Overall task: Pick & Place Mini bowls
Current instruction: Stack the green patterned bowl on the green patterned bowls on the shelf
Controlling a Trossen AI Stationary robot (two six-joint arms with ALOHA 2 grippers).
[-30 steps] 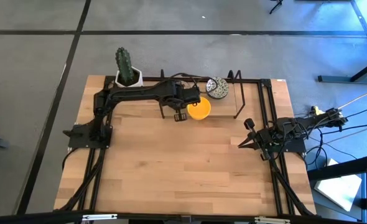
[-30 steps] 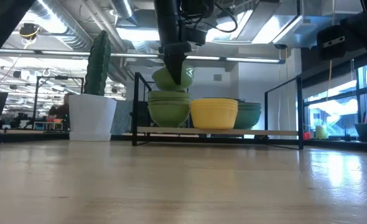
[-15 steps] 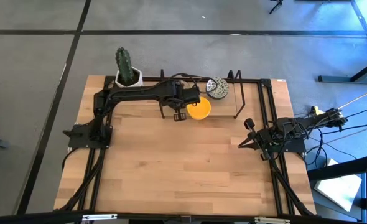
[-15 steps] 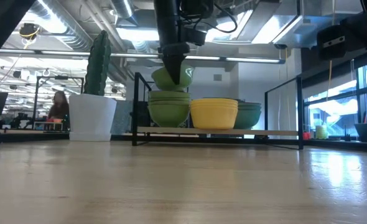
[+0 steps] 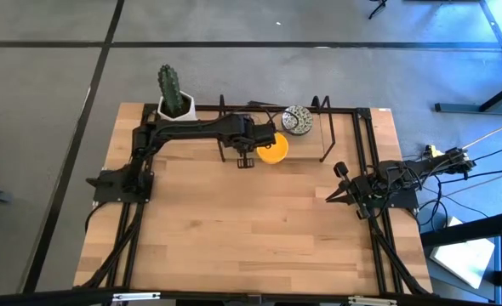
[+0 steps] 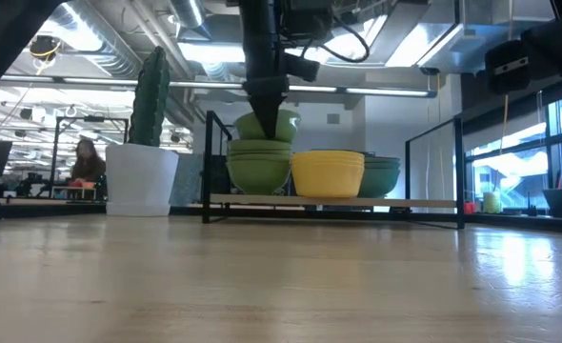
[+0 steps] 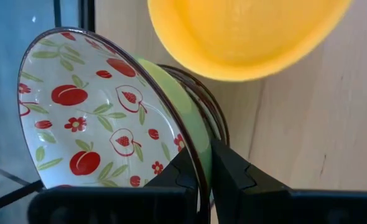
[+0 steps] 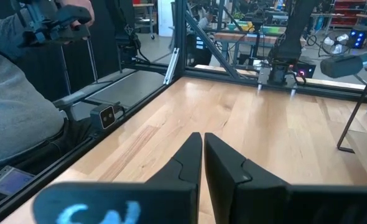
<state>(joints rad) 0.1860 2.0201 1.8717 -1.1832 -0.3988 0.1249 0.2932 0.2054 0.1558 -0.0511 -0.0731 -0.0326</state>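
Note:
My left gripper is at the rack along the table's far edge, shut on a mini bowl, cream with red fruit and flowers inside, green outside. It shows in the low view just over a stack of like green-sided bowls. Beside that stack stand a stack of yellow bowls and a darker patterned stack. From above I see the yellow bowl and the grey-green patterned bowl. My right gripper is shut and empty at the table's right edge. My left gripper pinches the bowl's rim, one finger inside the bowl and one on its green outer wall. The fingers come from above, pointing down. The bowl is tilted, its open side turned sideways, its lower part at the top of the green stack; whether it touches, I cannot tell.
A black wire rack with a wooden shelf holds the stacks. A white square pot with a cactus stands at the far left corner. The near wooden tabletop is bare. A person sits beyond the table's near side.
My left gripper has gone down a little with the bowl, bringing the bowl from clear above the green stack to its top. The grip stays shut.

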